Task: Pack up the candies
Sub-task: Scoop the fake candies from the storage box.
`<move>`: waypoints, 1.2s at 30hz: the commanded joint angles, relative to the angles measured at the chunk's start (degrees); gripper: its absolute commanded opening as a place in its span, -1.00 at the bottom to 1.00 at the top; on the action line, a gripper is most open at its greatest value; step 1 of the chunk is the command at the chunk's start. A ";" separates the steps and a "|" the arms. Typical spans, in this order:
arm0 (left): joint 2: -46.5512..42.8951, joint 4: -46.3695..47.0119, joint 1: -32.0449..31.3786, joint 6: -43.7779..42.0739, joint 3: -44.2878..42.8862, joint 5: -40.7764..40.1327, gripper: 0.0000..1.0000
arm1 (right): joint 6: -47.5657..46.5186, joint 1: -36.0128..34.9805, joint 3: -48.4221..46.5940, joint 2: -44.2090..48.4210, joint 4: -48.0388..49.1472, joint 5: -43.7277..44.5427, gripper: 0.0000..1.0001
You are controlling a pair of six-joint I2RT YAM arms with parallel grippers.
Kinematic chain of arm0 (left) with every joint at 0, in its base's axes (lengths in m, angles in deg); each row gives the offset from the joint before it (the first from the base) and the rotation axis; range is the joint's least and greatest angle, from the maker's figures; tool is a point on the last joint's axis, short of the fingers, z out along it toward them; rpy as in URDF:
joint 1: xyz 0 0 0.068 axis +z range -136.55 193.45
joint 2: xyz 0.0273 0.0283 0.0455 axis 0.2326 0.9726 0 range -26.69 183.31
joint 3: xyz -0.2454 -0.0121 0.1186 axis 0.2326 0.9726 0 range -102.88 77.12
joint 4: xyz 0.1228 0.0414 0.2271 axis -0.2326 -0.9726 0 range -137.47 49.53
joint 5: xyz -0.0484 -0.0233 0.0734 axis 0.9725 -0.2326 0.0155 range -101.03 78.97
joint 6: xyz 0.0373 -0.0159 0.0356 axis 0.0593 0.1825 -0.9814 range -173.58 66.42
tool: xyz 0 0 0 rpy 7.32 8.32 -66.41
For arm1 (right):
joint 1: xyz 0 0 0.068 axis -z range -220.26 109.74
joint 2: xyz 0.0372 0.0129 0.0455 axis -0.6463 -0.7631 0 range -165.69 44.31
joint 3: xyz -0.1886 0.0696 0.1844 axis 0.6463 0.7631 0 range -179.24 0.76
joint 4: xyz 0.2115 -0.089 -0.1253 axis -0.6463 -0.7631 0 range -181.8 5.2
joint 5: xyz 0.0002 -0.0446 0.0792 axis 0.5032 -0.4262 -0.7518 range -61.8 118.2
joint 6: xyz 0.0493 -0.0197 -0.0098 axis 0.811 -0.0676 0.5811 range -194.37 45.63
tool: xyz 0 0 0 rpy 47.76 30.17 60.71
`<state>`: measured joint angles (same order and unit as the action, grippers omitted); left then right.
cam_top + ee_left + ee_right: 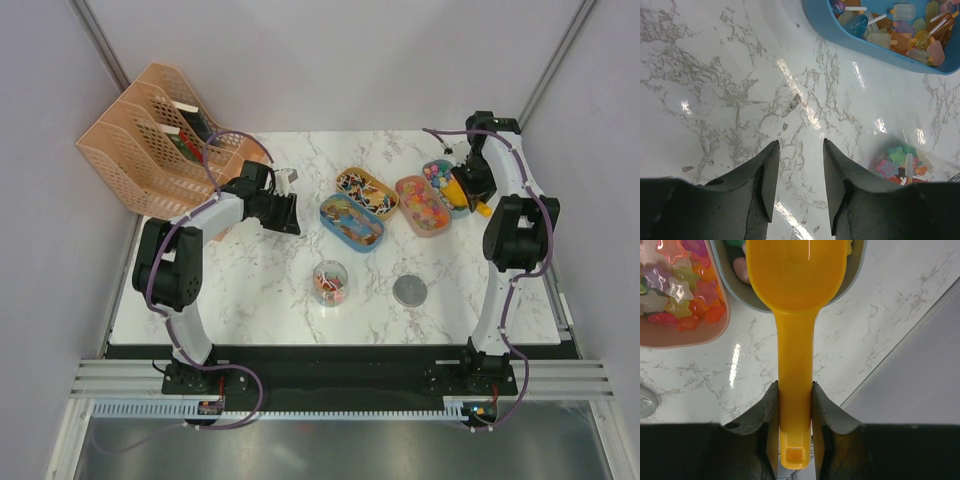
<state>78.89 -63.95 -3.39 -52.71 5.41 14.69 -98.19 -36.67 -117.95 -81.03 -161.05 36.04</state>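
Black fingers point(771, 405) of the right gripper point(794, 387) are clamped on the handle of a yellow-orange scoop point(795, 335), low down near its end. The scoop's bowl looks empty and sits over the grey tray point(855, 270), the tray farthest beyond and to the right of the open jar point(330, 285). I can't tell whether its lip touches the sweets there.

The candies point(675, 290) lie in four oval trays in a row beyond the jar: the blue tray point(352, 222) closest to it, an orange one point(366, 192) behind that, a pink tray point(423, 205) and the grey one further right. A few are already in the jar. Its lid point(409, 291) lies flat just right of the jar.

The left gripper point(800, 145) hangs beyond and left of the jar with jaws apart and nothing between them.

These sweets look tiny, light and loose. The jelly stars are probably soft and a bit tacky, the smooth rounded ones slippery, so pinching singles seems hopeless. Better to slide the scoop under a heap and carry it level.
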 commanded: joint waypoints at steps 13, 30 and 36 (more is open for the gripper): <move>1.56 0.90 -0.56 -1.39 -3.71 2.59 -0.04 | 0.00 -0.34 -6.25 -6.40 -7.60 -2.56 -1.00; 1.12 0.63 -2.23 -4.02 -1.42 -0.66 -0.03 | -2.99 -2.89 -16.90 -16.87 -7.42 -4.84 -1.00; 1.91 -0.33 -2.32 -5.52 -1.86 -1.11 -0.04 | -4.05 -2.37 -15.41 -17.13 -5.85 -7.66 -1.00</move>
<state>79.96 -64.30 -5.64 -54.94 4.02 14.49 -100.35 -38.57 -133.80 -96.57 -161.81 33.59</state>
